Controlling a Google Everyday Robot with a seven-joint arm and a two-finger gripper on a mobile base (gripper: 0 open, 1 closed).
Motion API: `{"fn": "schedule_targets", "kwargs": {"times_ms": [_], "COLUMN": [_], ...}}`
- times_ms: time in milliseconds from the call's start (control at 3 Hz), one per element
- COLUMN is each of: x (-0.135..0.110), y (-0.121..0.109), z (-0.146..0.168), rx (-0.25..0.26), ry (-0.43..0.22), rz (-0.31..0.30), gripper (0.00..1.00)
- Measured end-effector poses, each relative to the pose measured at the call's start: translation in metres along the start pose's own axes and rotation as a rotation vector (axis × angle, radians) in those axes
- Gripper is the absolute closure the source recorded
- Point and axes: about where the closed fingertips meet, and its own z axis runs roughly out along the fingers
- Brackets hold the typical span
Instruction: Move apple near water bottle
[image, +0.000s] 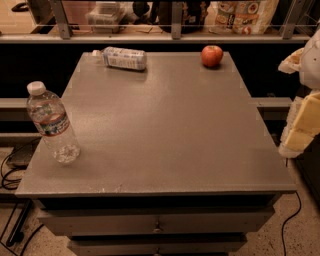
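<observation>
The red apple (212, 55) sits at the far right corner of the grey table (165, 130). The water bottle (52, 123), clear and ribbed with a white cap and a narrow white, red and blue label band, stands upright near the table's left edge, toward the front. My gripper (303, 122) is at the right edge of the view, beside the table's right side, with pale yellow and white parts showing. It is well short of the apple and far from the water bottle, and holds nothing that I can see.
Another bottle (122, 58) with a wide pale label lies on its side at the far left of the table. A shelf rail (170, 36) with bags and containers runs behind. Drawers (157, 224) sit below the front edge. Cables lie on the floor at left.
</observation>
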Motion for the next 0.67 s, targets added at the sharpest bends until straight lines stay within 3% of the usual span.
{"fn": "schedule_targets", "kwargs": {"times_ms": [333, 667], "x": [0.0000, 0.0001], "y": [0.0000, -0.0100], "z": [0.0000, 0.0014], "rx": [0.000, 0.031], "ry": [0.000, -0.076], "rz": [0.000, 0.031], "gripper": [0.00, 0.00]}}
